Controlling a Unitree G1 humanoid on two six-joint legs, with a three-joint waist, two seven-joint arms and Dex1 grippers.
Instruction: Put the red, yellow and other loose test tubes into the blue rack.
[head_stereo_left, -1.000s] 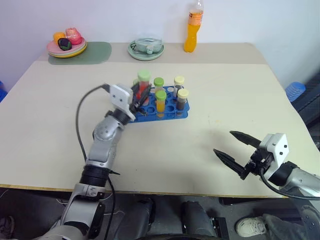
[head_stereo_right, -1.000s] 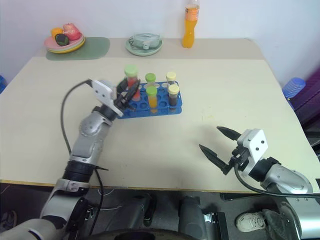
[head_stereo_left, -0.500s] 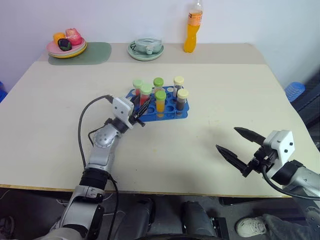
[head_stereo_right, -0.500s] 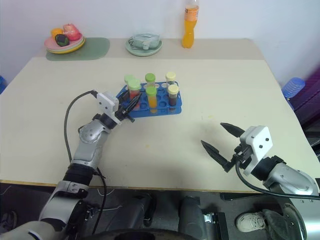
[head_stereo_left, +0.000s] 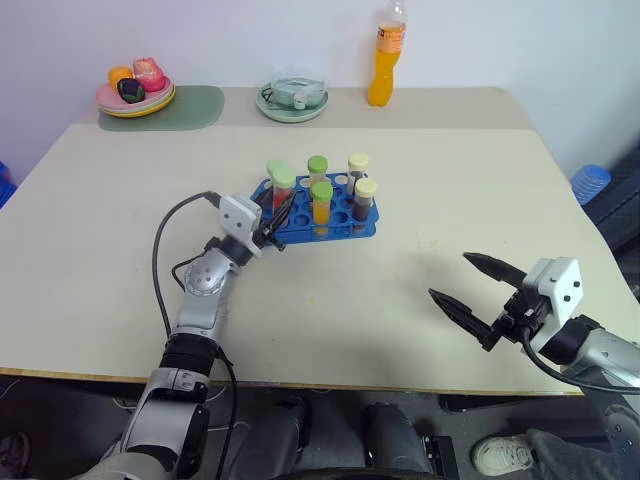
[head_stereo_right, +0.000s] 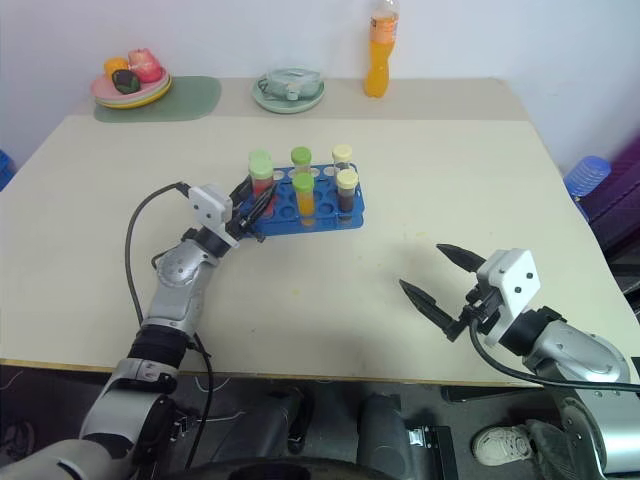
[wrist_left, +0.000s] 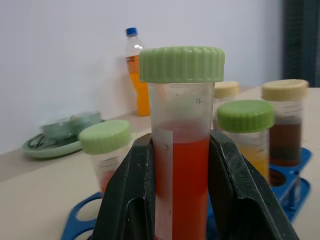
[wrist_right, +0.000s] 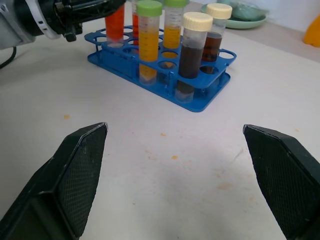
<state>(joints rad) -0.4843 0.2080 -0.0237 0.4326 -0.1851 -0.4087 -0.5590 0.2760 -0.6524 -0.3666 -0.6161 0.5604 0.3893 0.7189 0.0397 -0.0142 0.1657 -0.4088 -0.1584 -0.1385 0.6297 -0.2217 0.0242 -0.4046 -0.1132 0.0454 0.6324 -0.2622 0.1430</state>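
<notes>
- Head views: the left gripper (head_stereo_left: 277, 217) is clamped on a clear plastic test tube with red liquid and a ribbed green cap (head_stereo_left: 283, 187). The tube stands upright at the left end of the blue plastic rack (head_stereo_left: 345, 226), which sits mid-way across the beige table (head_stereo_left: 450, 190). Whether its base is seated in a hole cannot be told.
- Head views: the right gripper (head_stereo_left: 478, 299) hangs near the table's front right edge, fingers spread wide and empty, well apart from the rack.
- Left wrist view: both black fingers (wrist_left: 135, 190) press the red tube's sides; other capped tubes stand behind.
- Right wrist view: the spread fingers (wrist_right: 75, 175) frame the rack, which holds orange and dark brown tubes.
</notes>
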